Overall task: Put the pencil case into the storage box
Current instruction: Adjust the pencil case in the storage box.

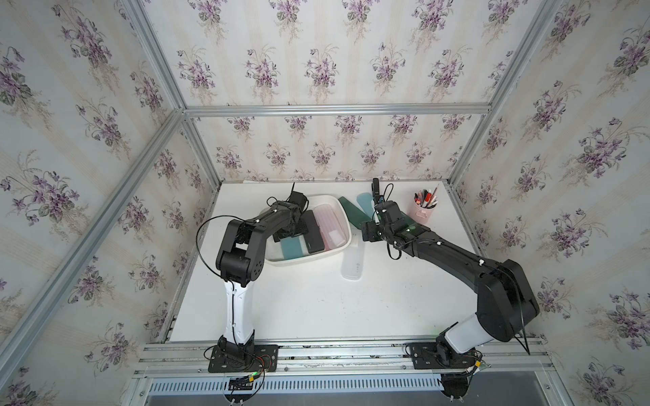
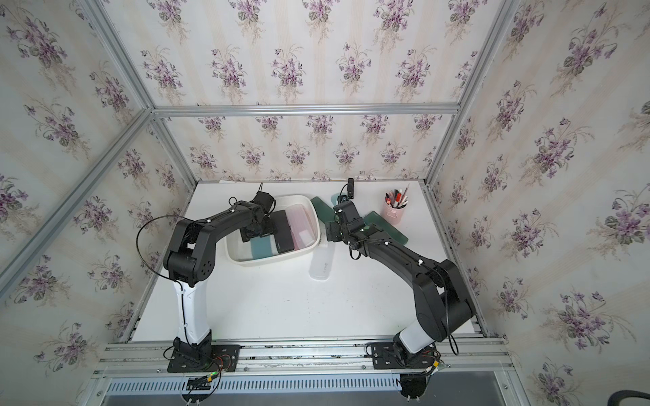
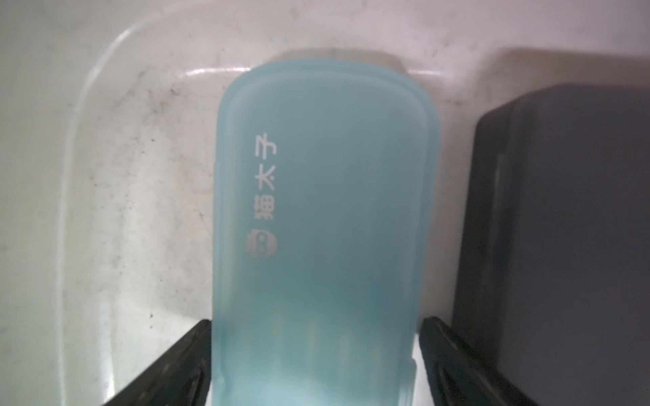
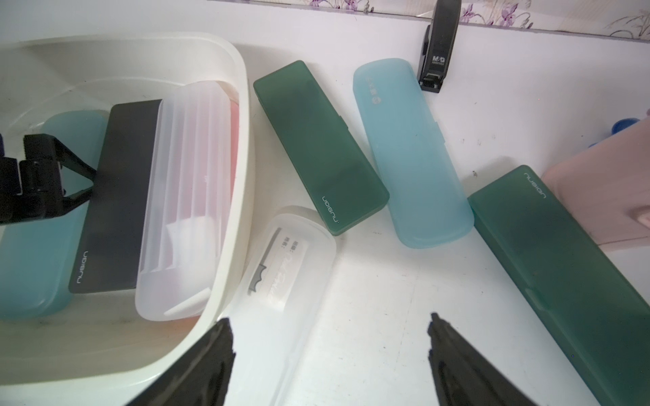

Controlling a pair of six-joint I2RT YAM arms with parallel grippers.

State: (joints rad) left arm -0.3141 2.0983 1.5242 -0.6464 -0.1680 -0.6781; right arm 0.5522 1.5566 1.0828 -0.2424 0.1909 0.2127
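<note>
In both top views the storage box point(image 1: 349, 236) point(image 2: 318, 239) sits by the worktop's point(image 1: 316, 309) far edge, left of the middle. The near half of the worktop is bare, while cases crowd the strip between the box and the pink pen cup point(image 1: 424, 214) near the far right corner. The left arm point(image 1: 260, 228) stands up from the near edge, folds at the elbow and dips its wrist into the box; the right arm point(image 1: 457, 256) reaches low from the near right corner toward the box's right wall. In the left wrist view the left gripper point(image 3: 316, 320) is spread, a finger on each side of the blue pencil case point(image 3: 327, 211), which lies flat on the box floor just beside a black case point(image 3: 562, 228); contact cannot be told. In the right wrist view the right gripper point(image 4: 330, 317) is spread over bare worktop and a clear case point(image 4: 281, 281) just beside the box wall, with a dark green case point(image 4: 316, 147) and a second blue case point(image 4: 411, 158) beyond
</note>
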